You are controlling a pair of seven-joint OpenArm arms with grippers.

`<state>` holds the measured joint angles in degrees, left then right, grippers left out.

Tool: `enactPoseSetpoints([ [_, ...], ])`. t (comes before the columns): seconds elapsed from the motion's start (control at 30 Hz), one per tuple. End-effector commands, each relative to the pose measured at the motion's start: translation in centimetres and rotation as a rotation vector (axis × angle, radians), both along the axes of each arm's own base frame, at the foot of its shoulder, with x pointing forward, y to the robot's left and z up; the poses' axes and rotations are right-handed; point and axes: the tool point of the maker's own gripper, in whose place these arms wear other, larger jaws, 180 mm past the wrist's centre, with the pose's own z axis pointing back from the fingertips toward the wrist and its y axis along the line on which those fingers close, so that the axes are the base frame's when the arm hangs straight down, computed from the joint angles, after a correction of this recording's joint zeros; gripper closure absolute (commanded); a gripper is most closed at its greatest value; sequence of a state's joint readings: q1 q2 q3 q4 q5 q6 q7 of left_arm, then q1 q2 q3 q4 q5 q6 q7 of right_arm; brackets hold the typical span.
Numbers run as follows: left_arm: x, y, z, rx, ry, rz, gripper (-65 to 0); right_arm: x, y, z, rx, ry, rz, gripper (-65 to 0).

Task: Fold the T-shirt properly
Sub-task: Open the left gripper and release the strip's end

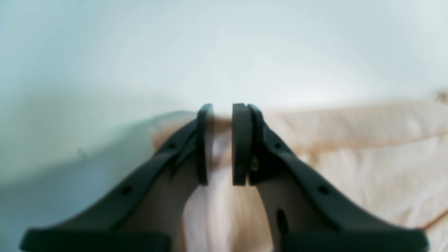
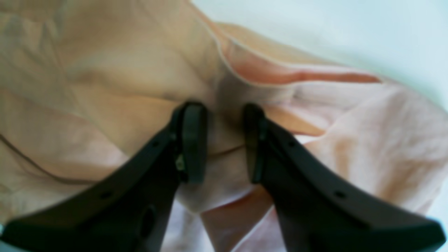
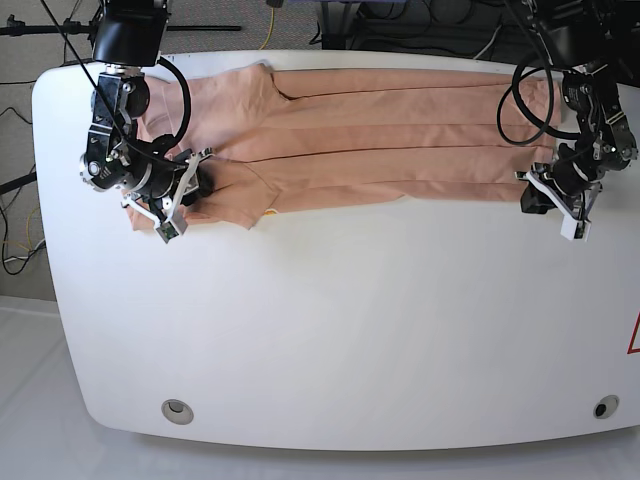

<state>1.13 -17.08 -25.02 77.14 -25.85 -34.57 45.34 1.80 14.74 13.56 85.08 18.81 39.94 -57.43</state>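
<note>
The peach T-shirt (image 3: 400, 140) lies in a long band across the far part of the white table (image 3: 350, 320), with lengthwise folds. My right gripper (image 3: 198, 186) is at the band's left end, by the sleeve. In the right wrist view its jaws (image 2: 224, 112) stand apart over a bunched fold of the T-shirt (image 2: 105, 70), and creases run toward the pads. My left gripper (image 3: 533, 197) sits at the band's right end, on the near edge. In the left wrist view its jaws (image 1: 222, 112) stand a narrow gap apart over the edge of the T-shirt (image 1: 350, 147).
Cables and a stand crowd the floor behind the table's far edge. Two round holes (image 3: 177, 410) (image 3: 600, 407) sit near the front corners. A red mark (image 3: 634, 335) shows at the table's right edge.
</note>
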Motion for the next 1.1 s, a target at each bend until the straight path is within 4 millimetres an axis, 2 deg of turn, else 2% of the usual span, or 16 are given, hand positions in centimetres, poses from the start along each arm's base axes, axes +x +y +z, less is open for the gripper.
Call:
enactPoseSetpoints([
  [0.0,1.3,0.5,1.9,0.007,-0.061,-0.007,-10.7,1.1,-0.9,0.8,-0.004,-0.033,-0.021,-18.1],
  [0.23,1.8,0.5,2.8,0.026,-0.070,-0.025,-20.1,1.8,-1.3,1.1,0.000,-0.039,-0.036,-18.3],
  [0.37,1.9,0.7,3.6,0.047,-0.084,-0.029,-22.4,1.7,-1.2,1.1,-0.001,-0.040,-0.033,-18.3],
  [0.43,1.8,0.9,3.9,0.061,-0.090,-0.032,-22.9,1.6,-1.1,1.0,-0.004,-0.036,-0.027,-18.4],
  [0.5,1.4,2.0,4.6,0.103,-0.093,-0.031,-28.6,1.3,-0.7,1.1,-0.016,-0.028,-0.008,-18.2],
  [0.63,1.0,2.3,5.0,0.123,-0.099,-0.035,-31.1,1.3,-0.7,1.2,-0.019,-0.030,-0.006,-18.2],
  [0.77,0.5,2.2,5.1,0.132,-0.097,-0.037,-31.1,1.4,-0.8,1.3,-0.022,-0.033,-0.006,-18.2],
  [0.9,-0.4,2.2,5.4,0.138,-0.093,-0.035,-25.9,1.4,-0.8,1.5,-0.026,-0.034,-0.005,-18.6],
  [1.07,-1.2,2.9,5.9,0.160,-0.095,-0.015,-26.3,1.3,-0.7,1.7,-0.031,-0.037,0.001,-18.6],
])
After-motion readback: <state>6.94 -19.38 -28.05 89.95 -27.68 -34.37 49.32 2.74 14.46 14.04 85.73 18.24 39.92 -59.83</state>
